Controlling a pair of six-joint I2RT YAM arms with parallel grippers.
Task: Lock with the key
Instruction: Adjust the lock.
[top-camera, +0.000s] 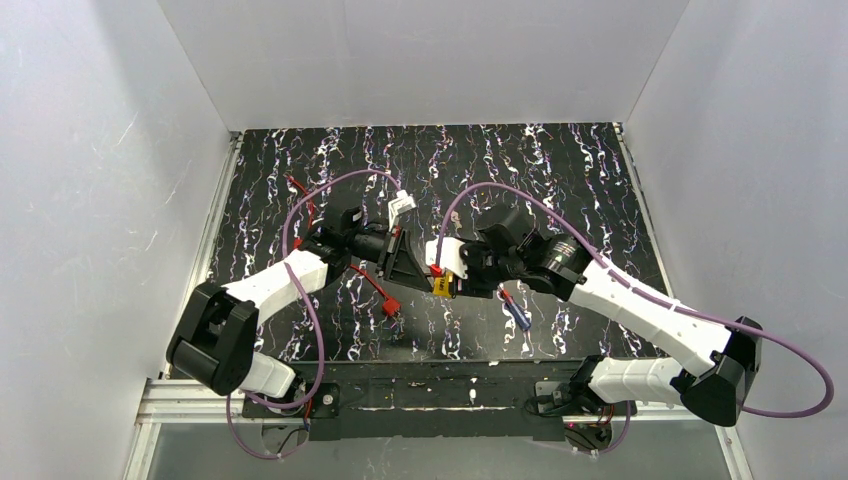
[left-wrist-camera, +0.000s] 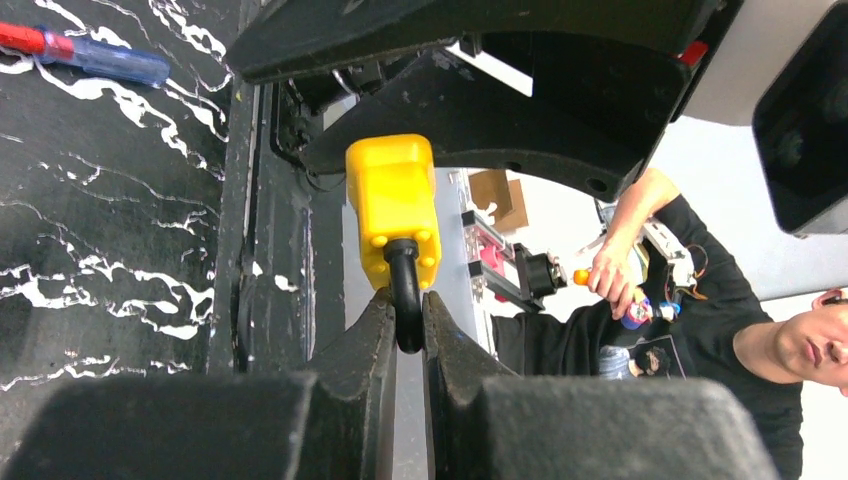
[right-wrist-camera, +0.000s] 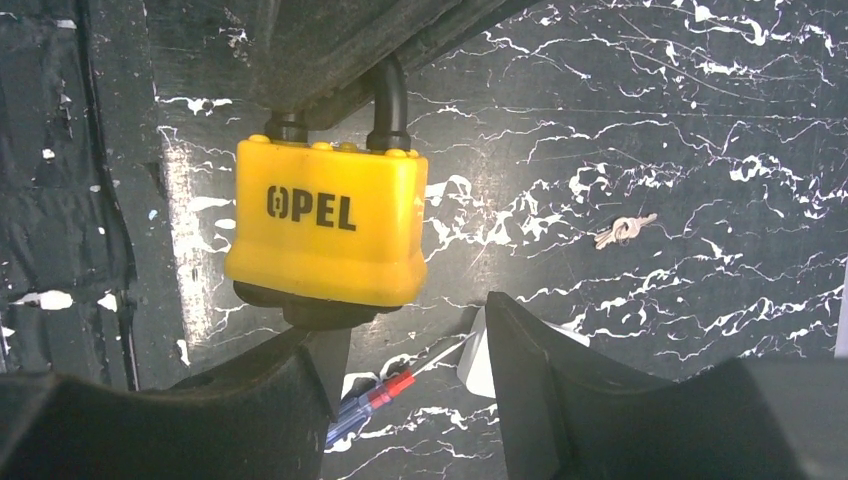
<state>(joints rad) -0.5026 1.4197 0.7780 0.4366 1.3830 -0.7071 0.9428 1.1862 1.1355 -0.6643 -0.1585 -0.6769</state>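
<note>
1 padlock (right-wrist-camera: 325, 235), 1 keyring (right-wrist-camera: 622, 231), 1 screwdrvr (right-wrist-camera: 368, 405)

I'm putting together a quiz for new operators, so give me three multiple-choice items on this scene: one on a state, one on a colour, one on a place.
1. The left gripper is: A open; B shut on the shackle of the padlock; C out of view.
2. The padlock body is: A red; B yellow; C blue.
3. The key lies: A on the table; B on the shackle; C in the left gripper.

Answers:
1 B, its fingers pinch the black shackle.
2 B, it shows yellow in both wrist views.
3 A, it lies loose, apart from the padlock.
</note>
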